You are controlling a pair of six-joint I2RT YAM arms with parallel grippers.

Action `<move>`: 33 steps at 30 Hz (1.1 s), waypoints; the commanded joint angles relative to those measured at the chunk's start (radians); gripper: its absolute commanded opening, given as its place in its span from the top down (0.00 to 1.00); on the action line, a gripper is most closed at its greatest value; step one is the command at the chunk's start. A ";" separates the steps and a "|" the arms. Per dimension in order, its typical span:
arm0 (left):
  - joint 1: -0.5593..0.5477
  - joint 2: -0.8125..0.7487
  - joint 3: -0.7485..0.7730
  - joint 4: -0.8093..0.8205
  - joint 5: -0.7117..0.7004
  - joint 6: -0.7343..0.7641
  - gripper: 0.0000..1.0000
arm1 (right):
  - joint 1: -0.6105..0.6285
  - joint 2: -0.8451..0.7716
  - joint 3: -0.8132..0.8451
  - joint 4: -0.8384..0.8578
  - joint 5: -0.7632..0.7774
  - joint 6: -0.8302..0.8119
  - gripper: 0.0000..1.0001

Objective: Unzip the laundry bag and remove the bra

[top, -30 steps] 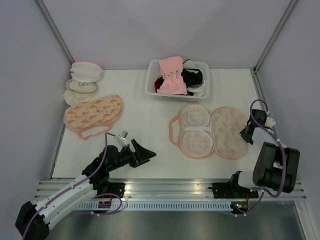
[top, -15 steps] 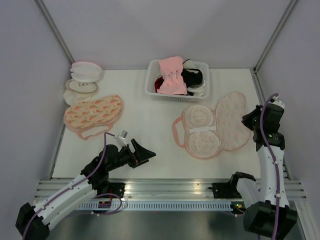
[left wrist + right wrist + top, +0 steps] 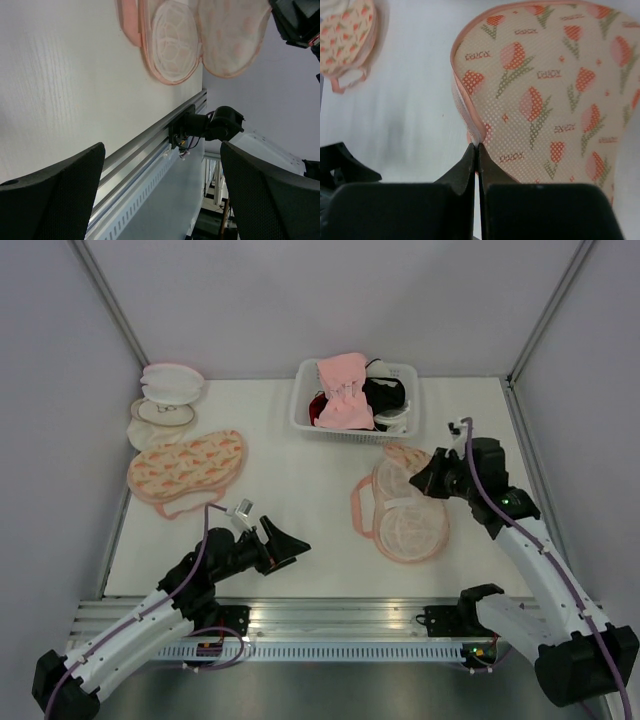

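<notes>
The peach-pink laundry bag (image 3: 405,525) lies unzipped at right of centre, its white mesh lining showing. My right gripper (image 3: 424,480) is shut on the rim of its printed lid (image 3: 408,457) and holds the lid raised and tilted leftward over the base. In the right wrist view the fingertips (image 3: 476,146) pinch the lid's pink edge (image 3: 470,120). The pale pink bra (image 3: 343,390) lies on top of the white basket (image 3: 408,410). My left gripper (image 3: 298,549) is open and empty near the front edge; its wrist view (image 3: 162,200) shows the bag (image 3: 172,45) ahead.
A second printed bag (image 3: 187,465) lies zipped shut at the left, and it also shows in the right wrist view (image 3: 347,27). Two plain white-and-pink round cases (image 3: 167,398) sit at the back left. Black, red and white garments fill the basket. A metal rail (image 3: 330,615) runs along the front.
My right arm has swung the bag's lid up from flat on the right and over to the left, partly covering the mesh base. The left arm has not moved.
</notes>
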 commanded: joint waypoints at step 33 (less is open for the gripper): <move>0.002 1.012 0.284 0.739 0.161 0.197 0.00 | 0.357 -0.268 -0.044 -0.071 0.564 0.161 0.02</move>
